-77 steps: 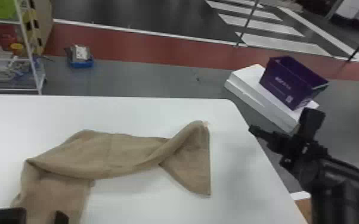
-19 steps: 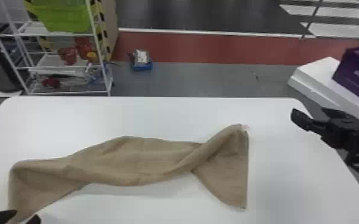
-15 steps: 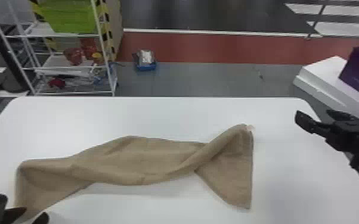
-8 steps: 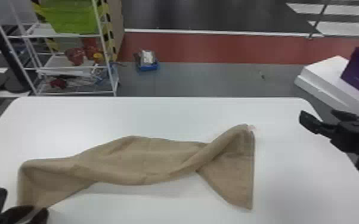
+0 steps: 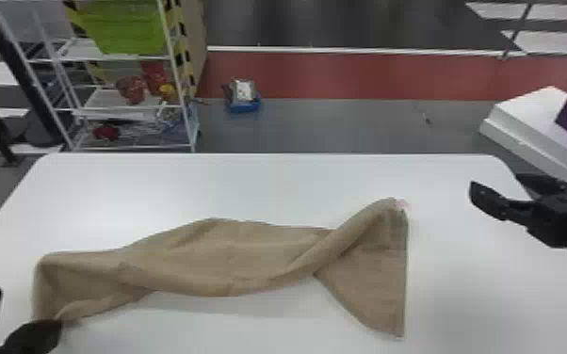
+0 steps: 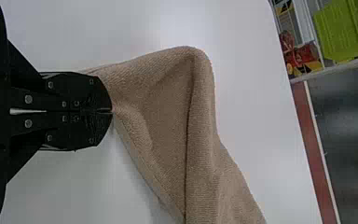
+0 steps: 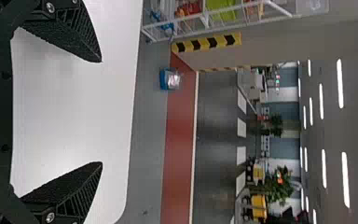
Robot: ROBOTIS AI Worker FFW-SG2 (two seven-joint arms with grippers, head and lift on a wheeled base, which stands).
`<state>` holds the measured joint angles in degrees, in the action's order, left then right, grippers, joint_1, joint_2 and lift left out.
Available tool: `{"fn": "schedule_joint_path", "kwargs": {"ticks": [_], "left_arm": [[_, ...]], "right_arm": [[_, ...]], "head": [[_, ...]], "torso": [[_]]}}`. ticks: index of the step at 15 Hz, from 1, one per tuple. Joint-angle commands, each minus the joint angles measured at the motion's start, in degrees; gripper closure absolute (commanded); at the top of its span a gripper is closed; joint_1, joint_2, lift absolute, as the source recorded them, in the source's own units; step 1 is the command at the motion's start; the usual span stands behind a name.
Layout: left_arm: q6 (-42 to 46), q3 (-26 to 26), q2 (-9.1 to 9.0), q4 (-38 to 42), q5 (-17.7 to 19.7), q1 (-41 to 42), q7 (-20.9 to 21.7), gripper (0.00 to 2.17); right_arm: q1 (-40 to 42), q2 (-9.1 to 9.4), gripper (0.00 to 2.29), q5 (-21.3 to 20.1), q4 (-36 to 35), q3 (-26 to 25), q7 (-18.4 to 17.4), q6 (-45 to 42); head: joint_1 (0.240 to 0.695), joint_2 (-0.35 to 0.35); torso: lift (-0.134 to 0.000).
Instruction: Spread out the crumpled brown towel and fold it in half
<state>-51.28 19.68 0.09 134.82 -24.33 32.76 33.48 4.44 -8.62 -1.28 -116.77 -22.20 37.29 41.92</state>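
The brown towel (image 5: 230,259) lies on the table (image 5: 268,183), with room up to the table's far edge. The left gripper (image 5: 52,325) pinches the towel's end; the right gripper (image 5: 497,183) is spread wide by the table's right edge.

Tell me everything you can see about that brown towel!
The brown towel looks soft and a bit fuzzy. It lies crumpled in a long, bent strip across the white table, with rolled-over folds in the middle. Its right end opens into a flat flap, with a pale pinkish bit at the far corner. The left gripper is pinching its near left end. It isn't spread out or neatly folded.
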Motion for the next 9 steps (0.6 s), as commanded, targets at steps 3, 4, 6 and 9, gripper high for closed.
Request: {"fn": "schedule_joint_path", "kwargs": {"ticks": [3, 4, 6, 9], "left_arm": [[0.0, 1.0, -0.23, 3.5, 1.0, 0.7, 0.1, 1.68], [0.0, 0.9, -0.23, 3.6, 1.0, 0.8, 0.1, 1.68], [0.0, 0.6, -0.23, 3.5, 1.0, 0.8, 0.1, 1.68], [0.0, 0.3, -0.23, 3.6, 1.1, 0.9, 0.1, 1.68]], "right_arm": [[-0.1, -3.16, 0.11, -12.3, -6.3, 8.3, 14.6, 11.7], [0.3, -4.65, 0.12, -14.0, -7.5, 10.9, 18.3, 15.0], [0.7, -7.12, 0.14, -16.8, -9.4, 16.6, 20.7, 23.4], [-0.3, -9.75, 0.16, -20.0, -11.4, 23.4, 22.2, 35.0]], "head": [[0.695, 0.079], [0.695, 0.118], [0.695, 0.158], [0.695, 0.199]], "torso": [[-0.124], [-0.124], [-0.124], [-0.124]]}}
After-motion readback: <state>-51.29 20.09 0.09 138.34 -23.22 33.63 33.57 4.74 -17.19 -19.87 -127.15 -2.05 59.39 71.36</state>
